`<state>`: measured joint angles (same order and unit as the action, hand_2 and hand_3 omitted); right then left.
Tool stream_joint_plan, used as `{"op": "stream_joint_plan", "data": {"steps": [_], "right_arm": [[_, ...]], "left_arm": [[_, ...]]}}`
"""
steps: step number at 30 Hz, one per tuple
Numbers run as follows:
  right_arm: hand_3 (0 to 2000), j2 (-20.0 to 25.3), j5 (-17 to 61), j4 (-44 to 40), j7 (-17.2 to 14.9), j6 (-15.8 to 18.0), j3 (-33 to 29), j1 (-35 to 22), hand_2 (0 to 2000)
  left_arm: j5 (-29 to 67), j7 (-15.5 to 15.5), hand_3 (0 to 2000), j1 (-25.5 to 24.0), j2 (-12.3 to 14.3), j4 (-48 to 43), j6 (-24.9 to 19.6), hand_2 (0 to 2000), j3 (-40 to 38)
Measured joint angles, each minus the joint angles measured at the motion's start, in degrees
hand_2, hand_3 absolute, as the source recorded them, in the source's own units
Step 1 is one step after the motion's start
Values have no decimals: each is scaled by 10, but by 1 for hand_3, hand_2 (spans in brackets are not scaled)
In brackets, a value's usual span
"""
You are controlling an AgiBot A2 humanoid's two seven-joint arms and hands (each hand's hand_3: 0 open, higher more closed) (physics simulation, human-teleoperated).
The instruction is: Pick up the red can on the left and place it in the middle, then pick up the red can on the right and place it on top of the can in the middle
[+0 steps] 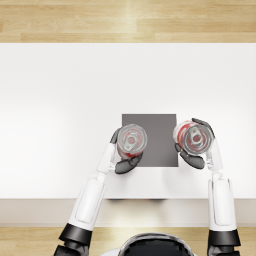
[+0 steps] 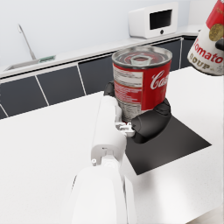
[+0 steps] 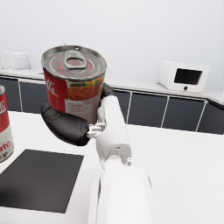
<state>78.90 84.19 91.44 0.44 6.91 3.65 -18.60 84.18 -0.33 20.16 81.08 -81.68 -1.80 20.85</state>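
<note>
A plain white surface (image 1: pixel 60 100) spans the head view, with a strip of wooden floor (image 1: pixel 128 20) beyond its far edge. A dark square mat (image 1: pixel 159 135) lies flat on it near the front edge

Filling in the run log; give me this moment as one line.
left hand grips left can at mat edge | right hand holds right can aloft | not stacked

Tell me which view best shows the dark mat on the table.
The head view: it looks straight down on the mat, showing its square outline between the two held cans. The left wrist view shows it slanted, partly behind the left hand. The right wrist view catches most of it, cut off at the left edge of the picture.
</note>
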Motion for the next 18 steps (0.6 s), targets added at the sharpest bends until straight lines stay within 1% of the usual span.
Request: {"op": "stream_joint_plan", "data": {"steps": [1,2,4,10,13,18], "right_arm": [[1520,1,0,3,0,0,4,0,2000],[1520,2,0,6,0,0,7,0,2000],[1520,3,0,14,0,0,14,2,2000],[1520,10,0,43,0,3,32,-1,2000],[1520,13,0,56,0,3,36,-1,2000],[1520,17,0,70,0,4,37,2,2000]], "left_arm": [[0,-3,1520,5,5,14,0,2000,16],[0,-18,1520,10,10,29,1,2000,29],[0,-37,1520,21,21,61,2,2000,52],[0,-84,1520,48,48,159,4,2000,90],[0,-92,1520,60,60,201,4,2000,93],[0,-97,1520,72,73,255,5,2000,90]]}}
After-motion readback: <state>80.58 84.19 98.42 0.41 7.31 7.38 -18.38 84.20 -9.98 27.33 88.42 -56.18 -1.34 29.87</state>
